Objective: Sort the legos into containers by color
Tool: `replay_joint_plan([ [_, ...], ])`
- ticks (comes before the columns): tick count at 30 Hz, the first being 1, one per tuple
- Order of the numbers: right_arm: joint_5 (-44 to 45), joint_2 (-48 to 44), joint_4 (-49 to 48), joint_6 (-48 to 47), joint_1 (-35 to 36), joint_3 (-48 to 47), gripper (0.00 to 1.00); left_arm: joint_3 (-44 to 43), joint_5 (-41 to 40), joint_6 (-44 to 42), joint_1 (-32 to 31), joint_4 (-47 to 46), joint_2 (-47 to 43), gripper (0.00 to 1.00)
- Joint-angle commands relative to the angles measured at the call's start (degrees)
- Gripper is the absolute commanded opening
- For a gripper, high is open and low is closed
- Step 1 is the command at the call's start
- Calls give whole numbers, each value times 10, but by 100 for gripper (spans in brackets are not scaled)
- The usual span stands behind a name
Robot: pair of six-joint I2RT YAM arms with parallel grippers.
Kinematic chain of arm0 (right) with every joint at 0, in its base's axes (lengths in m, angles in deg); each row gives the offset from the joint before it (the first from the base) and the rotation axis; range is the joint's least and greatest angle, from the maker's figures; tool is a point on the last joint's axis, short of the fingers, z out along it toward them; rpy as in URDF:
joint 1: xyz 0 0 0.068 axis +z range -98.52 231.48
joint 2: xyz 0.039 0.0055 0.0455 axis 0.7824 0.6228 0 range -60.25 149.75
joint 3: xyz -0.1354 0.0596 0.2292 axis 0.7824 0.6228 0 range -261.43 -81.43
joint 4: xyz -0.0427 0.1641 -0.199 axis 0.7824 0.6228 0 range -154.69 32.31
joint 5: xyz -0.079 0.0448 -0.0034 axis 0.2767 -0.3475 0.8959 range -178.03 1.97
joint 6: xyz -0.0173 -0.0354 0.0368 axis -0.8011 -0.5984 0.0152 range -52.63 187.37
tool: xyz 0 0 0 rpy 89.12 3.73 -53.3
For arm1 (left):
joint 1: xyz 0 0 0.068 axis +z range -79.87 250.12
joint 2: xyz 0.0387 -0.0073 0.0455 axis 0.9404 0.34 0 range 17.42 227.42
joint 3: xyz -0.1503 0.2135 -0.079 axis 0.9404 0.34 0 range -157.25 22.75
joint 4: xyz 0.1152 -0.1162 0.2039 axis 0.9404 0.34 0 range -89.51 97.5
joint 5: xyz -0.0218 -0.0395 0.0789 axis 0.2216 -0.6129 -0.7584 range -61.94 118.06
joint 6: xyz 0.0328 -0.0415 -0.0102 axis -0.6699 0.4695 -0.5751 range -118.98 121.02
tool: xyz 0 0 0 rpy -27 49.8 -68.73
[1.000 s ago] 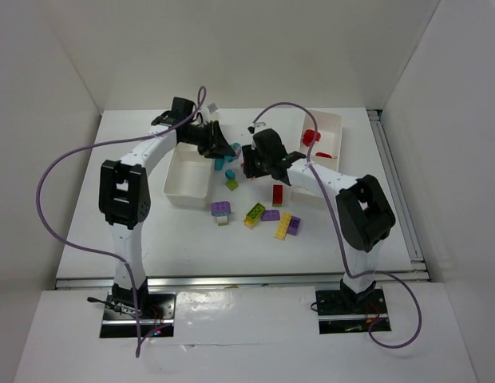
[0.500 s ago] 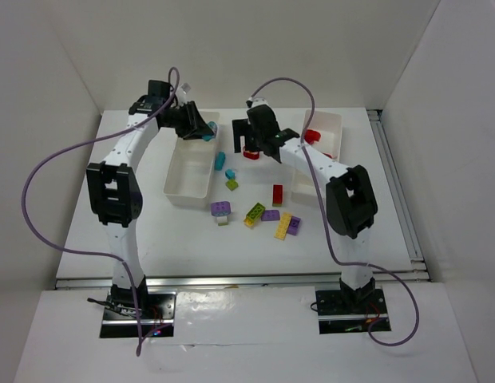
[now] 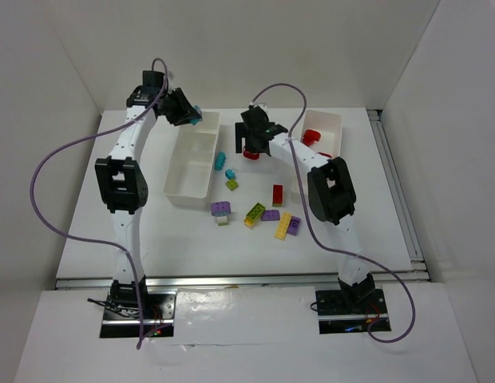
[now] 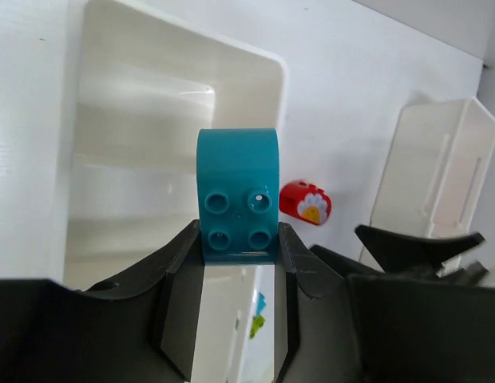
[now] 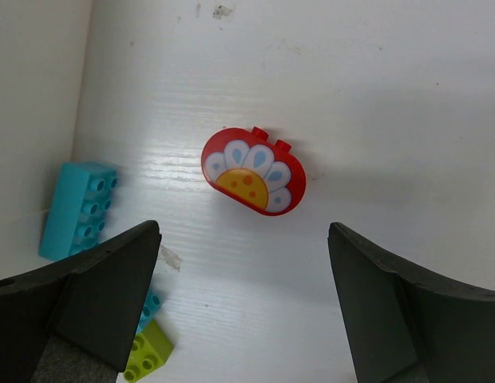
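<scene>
Pinches a teal brick (image 4: 237,191) in the left gripper (image 4: 239,235) over the left tray (image 4: 152,120), studs toward the camera, rounded end pointing away. Spreads the right gripper (image 5: 243,231) wide above a red flower brick (image 5: 254,171) flat on the table (image 5: 391,96), long axis slightly slanted.

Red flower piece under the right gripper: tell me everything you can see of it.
The red flower piece is a small glossy plastic half-round, its face printed with white petals, blue drops and a yellow centre; two studs show along one edge. It rests on the white table, printed face towards the right wrist camera, below the open right gripper, touching nothing else.
</scene>
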Motion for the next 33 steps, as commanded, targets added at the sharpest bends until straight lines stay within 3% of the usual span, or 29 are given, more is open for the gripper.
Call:
replay_joint_plan([
  [1, 12, 2, 2, 10, -15, -29, 93, -49, -2, 35, 4, -4, 52, 0],
  [5, -2, 18, 2, 10, -26, -34, 94, -56, -2, 46, 4, -25, 83, 0],
  [9, -44, 25, -5, -3, -32, -34, 96, -62, 11, 54, 4, -53, 94, 30],
  [10, -58, 31, -11, -17, -32, -34, 97, -62, 24, 61, 4, -60, 94, 41],
  [17, -102, 74, -15, -52, -37, -78, 97, -62, 38, 66, 4, -92, 94, 68],
  [21, -83, 94, -15, -57, -37, -89, 97, -62, 49, 71, 4, -99, 94, 88],
  [22, -83, 100, -15, -57, -37, -95, 97, -62, 54, 71, 4, -104, 94, 97],
  [26, -70, 114, -26, -69, -37, -95, 94, -62, 60, 71, 4, -104, 83, 98],
  [30, -70, 131, -38, -69, -42, -106, 82, -29, 71, 64, 4, -110, 36, 98],
  [33, -85, 143, -43, -69, -47, -113, 82, -5, 71, 47, 4, -110, -10, 98],
])
